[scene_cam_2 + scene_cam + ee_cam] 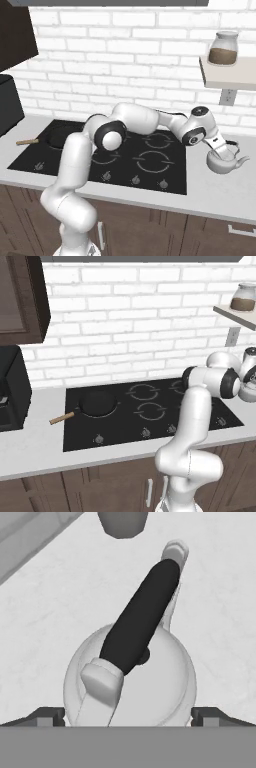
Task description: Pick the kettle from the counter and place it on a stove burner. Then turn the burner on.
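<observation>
From the frying pan (59, 136) on the far-left burner, across the empty stove burner (152, 162), to the kettle (223, 161) on the counter (215, 192) right of the cooktop: the pick-up step, gripper (221, 149) spread wide above its handle, must descend and close.

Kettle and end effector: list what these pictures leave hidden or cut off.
- Kettle, right base view: the wrist covers its upper left, so contact with the handle cannot be judged.
- Kettle, hand view: the lower body is cut off by the bottom edge; the handle hides most of the lid knob.
- End effector, hand view: just the two tips show, apart on either side of the kettle; whether they touch it is unclear.
- Stove burner, left base view: partly behind the arm.
</observation>
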You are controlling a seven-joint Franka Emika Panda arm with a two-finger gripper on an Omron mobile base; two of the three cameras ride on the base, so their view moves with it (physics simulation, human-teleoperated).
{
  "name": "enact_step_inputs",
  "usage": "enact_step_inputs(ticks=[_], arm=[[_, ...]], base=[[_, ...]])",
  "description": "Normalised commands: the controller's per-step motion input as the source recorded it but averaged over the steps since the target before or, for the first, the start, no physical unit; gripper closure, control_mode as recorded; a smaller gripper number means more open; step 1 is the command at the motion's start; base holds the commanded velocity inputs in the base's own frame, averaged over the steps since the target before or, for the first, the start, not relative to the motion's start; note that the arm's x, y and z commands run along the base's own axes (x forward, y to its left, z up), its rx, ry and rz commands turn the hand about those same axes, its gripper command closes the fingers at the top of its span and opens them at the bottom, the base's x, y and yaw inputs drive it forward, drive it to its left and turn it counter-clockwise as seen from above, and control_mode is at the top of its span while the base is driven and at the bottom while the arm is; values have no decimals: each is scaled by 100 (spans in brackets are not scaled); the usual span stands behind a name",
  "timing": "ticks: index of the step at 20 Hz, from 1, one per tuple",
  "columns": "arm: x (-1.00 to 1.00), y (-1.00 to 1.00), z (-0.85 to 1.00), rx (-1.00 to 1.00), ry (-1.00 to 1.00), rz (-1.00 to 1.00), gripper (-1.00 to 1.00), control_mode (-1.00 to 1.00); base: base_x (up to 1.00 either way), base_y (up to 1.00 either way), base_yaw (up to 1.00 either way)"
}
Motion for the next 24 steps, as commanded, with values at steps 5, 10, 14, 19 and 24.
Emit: enact_step_inputs(ticks=[5, 10, 14, 19, 24], arm=[[14, -4, -16, 0, -2, 0, 100, -100], [0, -5, -8, 0, -2, 0, 100, -100], [0, -1, 0, 0, 0, 0, 100, -100], [-24, 4, 9, 0, -7, 2, 100, -100], [-54, 30, 35, -3, -25, 9, 100, -100]], base=[[0, 0, 0], [0, 0, 0], [0, 0, 0], [0, 0, 0], [0, 0, 0]])
